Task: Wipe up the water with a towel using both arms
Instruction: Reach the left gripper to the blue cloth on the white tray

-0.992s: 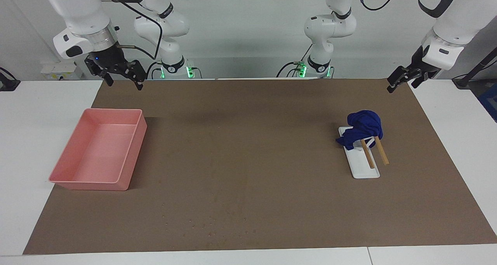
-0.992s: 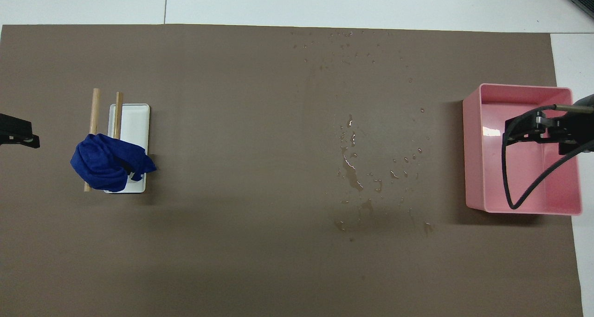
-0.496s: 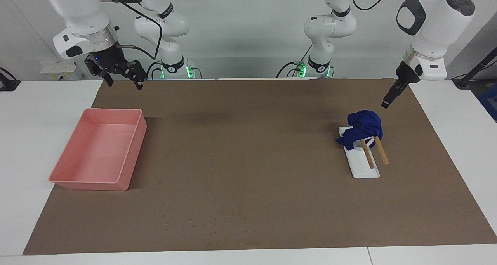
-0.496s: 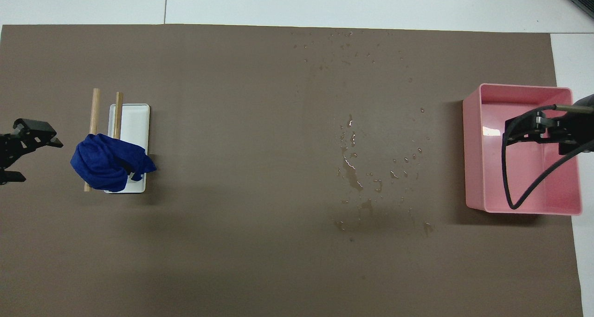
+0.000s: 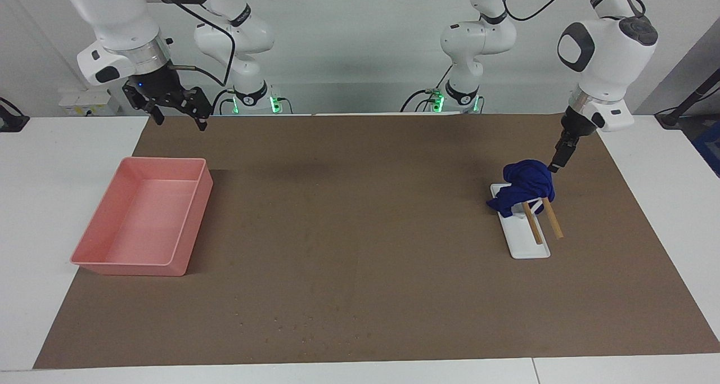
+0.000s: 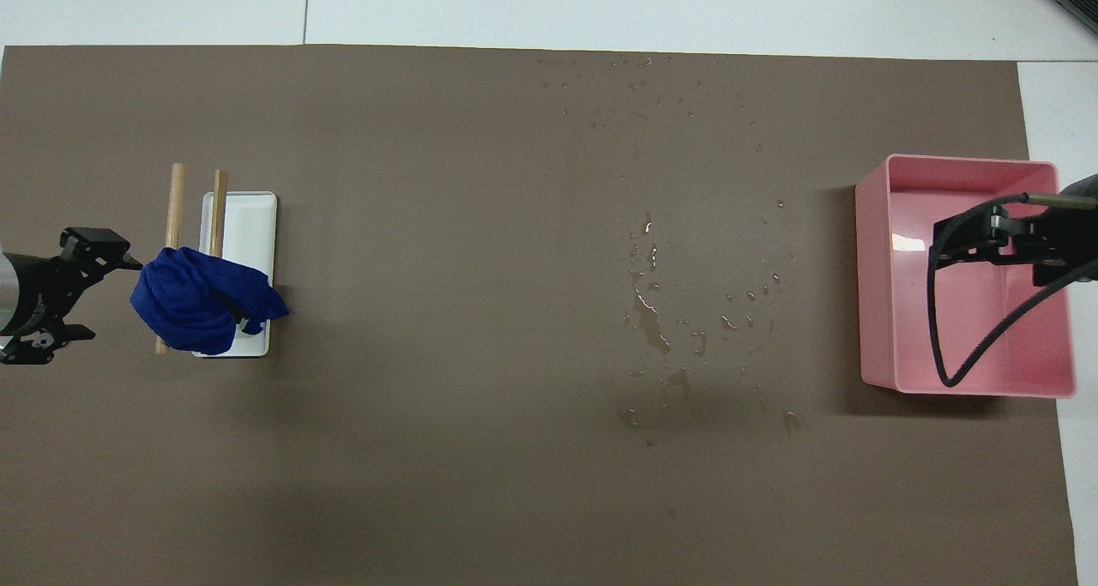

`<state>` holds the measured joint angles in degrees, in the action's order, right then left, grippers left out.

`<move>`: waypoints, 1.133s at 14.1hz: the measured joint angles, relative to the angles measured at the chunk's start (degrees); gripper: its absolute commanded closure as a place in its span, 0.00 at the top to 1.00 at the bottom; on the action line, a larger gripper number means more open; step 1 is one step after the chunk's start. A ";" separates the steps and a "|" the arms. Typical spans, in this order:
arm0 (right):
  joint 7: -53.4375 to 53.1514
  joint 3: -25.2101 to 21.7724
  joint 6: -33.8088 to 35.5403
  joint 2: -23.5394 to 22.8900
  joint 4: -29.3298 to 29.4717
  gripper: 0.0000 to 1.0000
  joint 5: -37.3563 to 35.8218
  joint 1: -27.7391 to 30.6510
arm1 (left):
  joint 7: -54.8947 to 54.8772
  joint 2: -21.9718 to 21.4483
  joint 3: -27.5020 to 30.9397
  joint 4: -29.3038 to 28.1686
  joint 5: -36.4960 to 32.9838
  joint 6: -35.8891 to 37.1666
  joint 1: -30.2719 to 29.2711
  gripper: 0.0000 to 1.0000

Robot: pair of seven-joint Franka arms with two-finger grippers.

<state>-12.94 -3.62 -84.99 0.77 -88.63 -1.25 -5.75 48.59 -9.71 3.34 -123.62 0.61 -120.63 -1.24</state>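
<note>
The royal-blue towel lies bunched over two wooden sticks on a white slab toward the left arm's end of the table. My left gripper points down near the towel, open, with nothing between its fingers; I cannot tell whether it touches the cloth. Spilled water glistens in drops and small puddles on the brown mat, between the slab and the pink tray. My right gripper waits open above the tray.
A pink tray stands at the right arm's end of the mat. More small drops are scattered farther from the robots. A black cable hangs from the right wrist. White tabletop borders the mat.
My left arm has swung in from the table's end and lowered, turning its gripper downward until it is near the towel. The right arm, towel and tray have not moved.
</note>
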 measured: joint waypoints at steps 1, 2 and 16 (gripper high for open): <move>0.00 0.00 0.00 0.00 0.00 1.00 0.00 0.00 | 1.44 0.29 0.00 -0.44 0.00 -1.56 0.00 1.00; 0.00 0.00 0.00 0.00 0.00 1.00 0.00 0.00 | 3.11 0.72 -0.02 -0.64 0.00 -3.13 0.00 1.00; 0.00 0.00 0.00 0.00 0.00 1.00 0.00 0.00 | 9.59 6.24 -0.90 -0.85 0.00 -6.73 3.18 1.00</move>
<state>-12.94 -3.62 -84.99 0.77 -88.64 -1.25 -5.75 58.19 -3.47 2.44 -124.46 0.61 -127.36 1.94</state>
